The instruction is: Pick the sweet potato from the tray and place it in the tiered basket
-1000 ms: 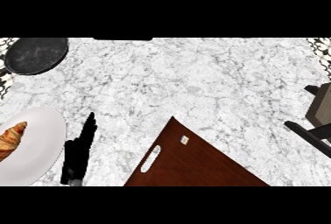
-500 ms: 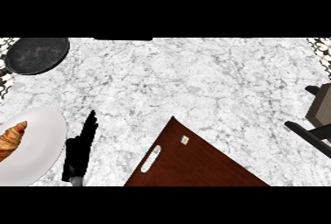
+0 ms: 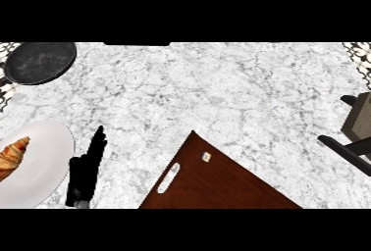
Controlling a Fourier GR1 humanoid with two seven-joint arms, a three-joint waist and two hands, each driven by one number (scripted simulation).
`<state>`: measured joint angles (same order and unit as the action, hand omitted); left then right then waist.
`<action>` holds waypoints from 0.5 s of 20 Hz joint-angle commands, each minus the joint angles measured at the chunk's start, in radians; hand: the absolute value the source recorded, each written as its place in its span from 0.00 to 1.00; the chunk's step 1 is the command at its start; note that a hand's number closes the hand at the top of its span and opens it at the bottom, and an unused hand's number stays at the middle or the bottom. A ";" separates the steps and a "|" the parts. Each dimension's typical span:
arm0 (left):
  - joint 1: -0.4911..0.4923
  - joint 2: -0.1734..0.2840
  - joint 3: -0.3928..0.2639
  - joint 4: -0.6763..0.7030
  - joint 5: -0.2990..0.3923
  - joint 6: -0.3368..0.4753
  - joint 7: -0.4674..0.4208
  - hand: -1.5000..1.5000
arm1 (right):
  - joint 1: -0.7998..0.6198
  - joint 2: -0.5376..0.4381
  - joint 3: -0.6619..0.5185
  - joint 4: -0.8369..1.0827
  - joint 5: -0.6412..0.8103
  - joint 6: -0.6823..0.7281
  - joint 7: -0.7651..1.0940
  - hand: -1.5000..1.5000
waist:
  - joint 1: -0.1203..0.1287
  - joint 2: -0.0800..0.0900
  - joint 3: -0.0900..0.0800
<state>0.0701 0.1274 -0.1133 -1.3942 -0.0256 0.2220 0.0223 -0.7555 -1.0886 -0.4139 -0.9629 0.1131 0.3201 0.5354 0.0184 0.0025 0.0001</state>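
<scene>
No sweet potato is in view right now, so its heading and long axis cannot be read. The brown tray [image 3: 217,184] shows only a bare corner, a white handle slot, and a small label; the rest runs off the lower edge, and the potato may lie on that hidden part.

The left hand [image 3: 85,169] rests at lower left, its fingers [image 3: 96,142] straight and released, holding nothing, tips pointing up the view. To the left of those fingers, just beside them, sits a white plate [image 3: 51,147] with a croissant [image 3: 13,153]. The tray corner lies to their right, apart from them. Well beyond the fingertips, at top left, is a dark pan [image 3: 39,61]. The right hand does not show at all.

At the right edge a dark frame with a tan block, likely part of the basket [image 3: 355,135], stands on the marble tabletop [image 3: 217,88].

As for handling, a sweet potato should be stiff, fairly heavy, rough-skinned and not fragile. My call: wrap it across its thick middle, fingers square to its length, once it is in sight.
</scene>
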 commanded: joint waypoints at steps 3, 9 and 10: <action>0.029 -0.018 -0.015 0.017 -0.009 0.000 -0.005 0.50 | -0.080 0.074 -0.082 0.051 -0.069 -0.107 0.000 0.00 | -0.002 -0.001 0.000; 0.026 0.005 0.012 0.006 0.007 -0.024 -0.017 0.50 | -0.080 -0.024 -0.208 0.057 -0.118 -0.158 -0.053 0.00 | -0.015 -0.002 0.000; 0.031 0.009 0.021 0.027 0.007 -0.023 -0.035 0.50 | -0.059 -0.026 -0.222 0.060 -0.087 -0.232 -0.054 0.00 | -0.017 -0.001 0.000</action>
<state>0.0909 0.1343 -0.1018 -1.3989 -0.0210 0.2054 0.0112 -0.8217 -1.0702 -0.5758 -0.9160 0.0127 0.1779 0.5127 0.0072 0.0000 0.0005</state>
